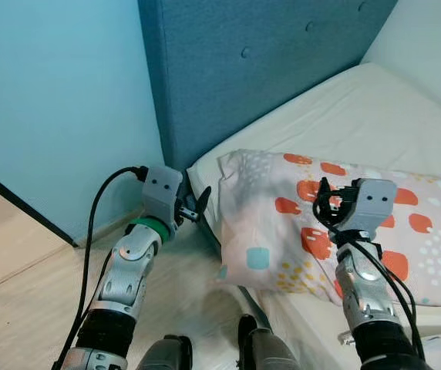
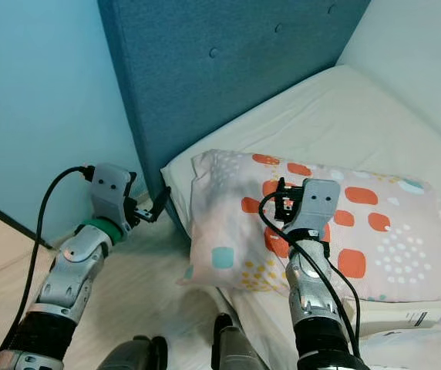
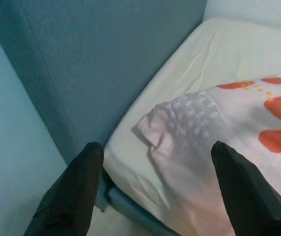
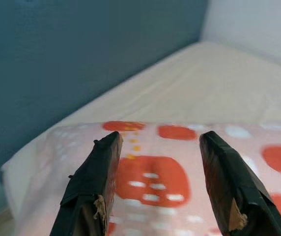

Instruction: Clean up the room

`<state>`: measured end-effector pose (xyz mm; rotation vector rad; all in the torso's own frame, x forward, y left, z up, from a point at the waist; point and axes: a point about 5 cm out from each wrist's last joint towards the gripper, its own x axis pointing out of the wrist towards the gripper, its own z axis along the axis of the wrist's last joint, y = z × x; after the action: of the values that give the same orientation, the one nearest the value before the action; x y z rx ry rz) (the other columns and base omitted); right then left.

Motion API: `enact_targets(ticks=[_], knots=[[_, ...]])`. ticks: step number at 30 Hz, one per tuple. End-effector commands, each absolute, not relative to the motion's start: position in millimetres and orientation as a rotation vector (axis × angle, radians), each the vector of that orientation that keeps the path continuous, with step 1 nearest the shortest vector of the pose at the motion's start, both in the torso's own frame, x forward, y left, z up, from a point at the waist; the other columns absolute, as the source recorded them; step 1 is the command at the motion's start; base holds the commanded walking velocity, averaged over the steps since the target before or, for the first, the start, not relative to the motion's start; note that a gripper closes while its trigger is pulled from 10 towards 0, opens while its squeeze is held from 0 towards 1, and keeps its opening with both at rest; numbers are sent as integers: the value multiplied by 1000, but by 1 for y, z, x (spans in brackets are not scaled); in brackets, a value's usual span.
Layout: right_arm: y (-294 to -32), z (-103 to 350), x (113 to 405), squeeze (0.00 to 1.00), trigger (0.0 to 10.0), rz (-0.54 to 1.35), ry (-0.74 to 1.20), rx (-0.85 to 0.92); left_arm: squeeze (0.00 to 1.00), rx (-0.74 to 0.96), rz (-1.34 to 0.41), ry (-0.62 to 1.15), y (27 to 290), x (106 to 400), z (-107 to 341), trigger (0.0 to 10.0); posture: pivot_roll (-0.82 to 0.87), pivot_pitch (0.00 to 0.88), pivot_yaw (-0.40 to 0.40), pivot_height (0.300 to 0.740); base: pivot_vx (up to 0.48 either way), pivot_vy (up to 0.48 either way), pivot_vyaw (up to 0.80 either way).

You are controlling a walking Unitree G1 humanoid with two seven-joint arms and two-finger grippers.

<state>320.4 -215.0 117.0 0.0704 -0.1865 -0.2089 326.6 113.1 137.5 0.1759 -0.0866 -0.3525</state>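
A pale pink pillow [image 1: 282, 223] with red, teal and yellow patches lies on the white mattress [image 1: 359, 116], its near corner hanging over the bed's edge. My left gripper [image 1: 199, 206] is open beside the bed's corner, just left of the pillow [image 3: 194, 128], with nothing between its fingers [image 3: 81, 172]. My right gripper [image 1: 327, 202] hovers open over the pillow's middle [image 4: 155, 172], its fingers [image 4: 101, 167] apart and empty.
A blue padded headboard [image 1: 259, 69] rises behind the bed, against a light blue wall [image 1: 58, 100]. Pale wood floor [image 1: 28, 308] lies at the left, in the narrow gap between wall and bed. A white wall [image 1: 436, 46] borders the bed's far side.
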Motion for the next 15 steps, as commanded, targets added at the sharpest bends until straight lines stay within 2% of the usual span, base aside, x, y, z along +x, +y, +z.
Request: enact_targets(ticks=[1,7,15], knots=[[-222,103,314,0,10000,-256,-128,107,0,193,-365,-79,110,324,132,10000,6,189,6,687,0,0,0],[-235,91,303,0,10000,-340,-82,172,0,220,-358,-93,113,324,137,10000,-2,184,13,672,0,0,0],[-234,79,288,0,10000,-356,-46,189,0,235,-364,-83,110,321,138,10000,-8,183,11,647,0,0,0]])
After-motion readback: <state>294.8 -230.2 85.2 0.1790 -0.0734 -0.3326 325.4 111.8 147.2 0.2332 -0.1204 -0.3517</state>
